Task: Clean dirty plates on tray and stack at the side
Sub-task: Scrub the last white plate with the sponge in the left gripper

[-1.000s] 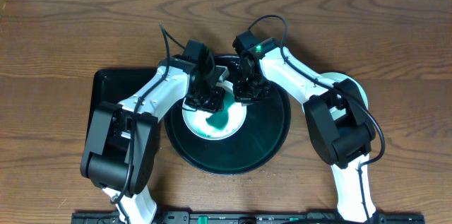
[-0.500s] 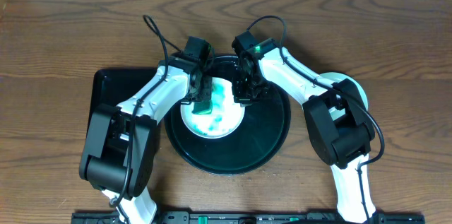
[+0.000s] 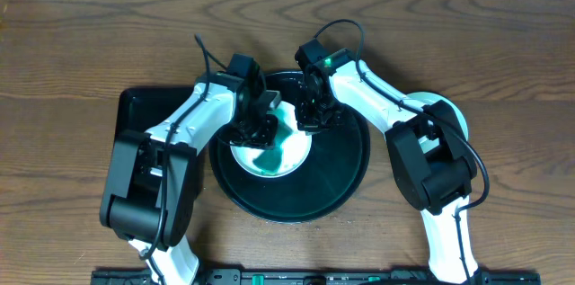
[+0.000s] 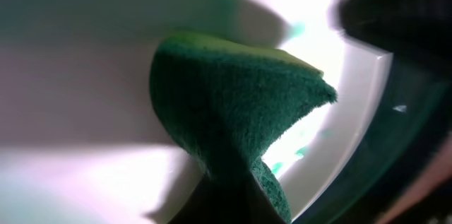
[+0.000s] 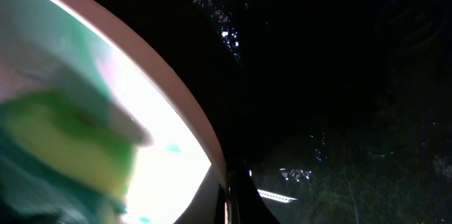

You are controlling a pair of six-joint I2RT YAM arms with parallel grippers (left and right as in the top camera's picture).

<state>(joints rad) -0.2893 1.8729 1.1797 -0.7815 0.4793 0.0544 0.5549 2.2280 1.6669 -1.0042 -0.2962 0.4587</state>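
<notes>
A white plate (image 3: 244, 152) with green smears lies in the round black tray (image 3: 346, 168). My left gripper (image 3: 258, 128) is shut on a green sponge (image 3: 284, 129) and presses it on the plate. In the left wrist view the sponge (image 4: 233, 104) fills the middle, on the white plate (image 4: 85, 174), with my jaws (image 4: 226, 206) dark at the bottom. My right gripper (image 3: 311, 120) is shut on the plate's right rim. The right wrist view shows the rim (image 5: 185, 121), a blurred sponge (image 5: 63, 139), the dark tray (image 5: 339, 75) and my finger (image 5: 233, 199).
A black rectangular tray (image 3: 144, 110) lies at the left, partly under my left arm. A white plate with a teal tint (image 3: 449, 110) sits on the wooden table at the right, mostly hidden by my right arm.
My left gripper swept the sponge to the plate's left side and back toward its middle. The green smear shifted. My right gripper has not moved.
</notes>
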